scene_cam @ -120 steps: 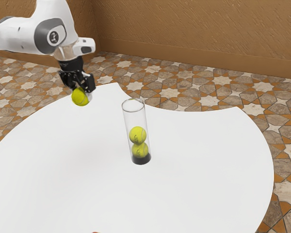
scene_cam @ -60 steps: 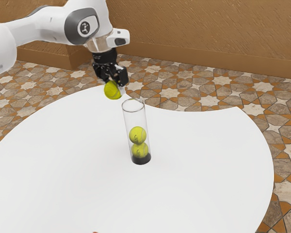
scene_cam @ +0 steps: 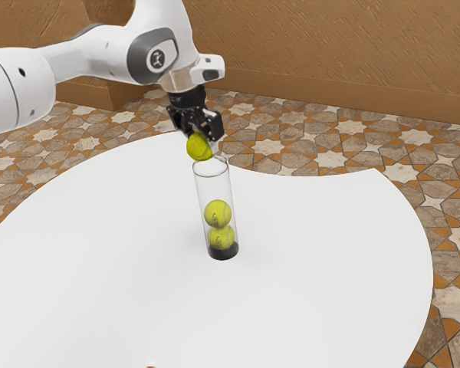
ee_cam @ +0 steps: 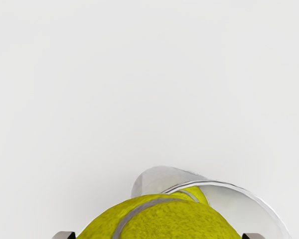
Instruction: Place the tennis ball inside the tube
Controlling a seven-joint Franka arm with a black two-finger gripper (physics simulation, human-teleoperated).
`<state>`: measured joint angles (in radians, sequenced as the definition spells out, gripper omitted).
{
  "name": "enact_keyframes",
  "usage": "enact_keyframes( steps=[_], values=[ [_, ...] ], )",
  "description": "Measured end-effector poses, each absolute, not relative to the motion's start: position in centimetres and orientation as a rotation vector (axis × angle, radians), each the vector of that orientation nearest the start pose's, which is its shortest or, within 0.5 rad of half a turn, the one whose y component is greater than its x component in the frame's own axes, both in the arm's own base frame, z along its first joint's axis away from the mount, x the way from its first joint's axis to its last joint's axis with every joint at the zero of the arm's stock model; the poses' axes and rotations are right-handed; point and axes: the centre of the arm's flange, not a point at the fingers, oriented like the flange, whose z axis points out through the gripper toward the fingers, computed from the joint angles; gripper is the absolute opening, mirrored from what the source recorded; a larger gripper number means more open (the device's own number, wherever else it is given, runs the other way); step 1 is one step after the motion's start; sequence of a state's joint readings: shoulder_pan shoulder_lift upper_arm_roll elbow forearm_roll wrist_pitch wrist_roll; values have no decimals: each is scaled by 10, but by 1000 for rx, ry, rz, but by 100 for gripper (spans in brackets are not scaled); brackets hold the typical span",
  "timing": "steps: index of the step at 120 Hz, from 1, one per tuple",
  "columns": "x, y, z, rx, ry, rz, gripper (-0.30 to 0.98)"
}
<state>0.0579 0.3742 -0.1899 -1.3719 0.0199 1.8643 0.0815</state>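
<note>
In the exterior view my gripper (scene_cam: 201, 142) is shut on a yellow-green tennis ball (scene_cam: 199, 146), held just above the rim of the clear tube (scene_cam: 215, 188), toward the exterior view's left side of its mouth. The tube stands upright on its black base with two tennis balls (scene_cam: 218, 214) stacked inside. In the wrist view the held ball (ee_cam: 164, 221) lies between the two dark fingertips and overlaps part of the tube's round rim (ee_cam: 229, 185). A bit of a ball inside the tube (ee_cam: 195, 192) shows behind it.
A white table (scene_cam: 314, 268) with a curved edge carries the tube. A small reddish thing (scene_cam: 150, 366) shows at the exterior view's lower edge. Tiled floor and a brown wall lie beyond the table.
My gripper has carried the ball toward the exterior view's right, from well away from the tube to its rim. The tube and the balls inside it have stayed put.
</note>
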Motion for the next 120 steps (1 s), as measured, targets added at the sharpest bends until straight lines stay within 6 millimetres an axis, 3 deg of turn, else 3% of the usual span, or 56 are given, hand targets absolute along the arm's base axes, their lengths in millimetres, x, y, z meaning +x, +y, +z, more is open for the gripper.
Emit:
enact_keyframes(
  steps=[28,51,71,109,120],
  values=[
    [678,-73,525,-3170,311,-231,31],
    [677,-76,511,-3177,307,-198,32],
    [679,-83,508,-3182,316,-206,47],
    [678,-78,515,-3184,305,-233,64],
    [660,-73,536,-3175,295,-217,65]
  ],
)
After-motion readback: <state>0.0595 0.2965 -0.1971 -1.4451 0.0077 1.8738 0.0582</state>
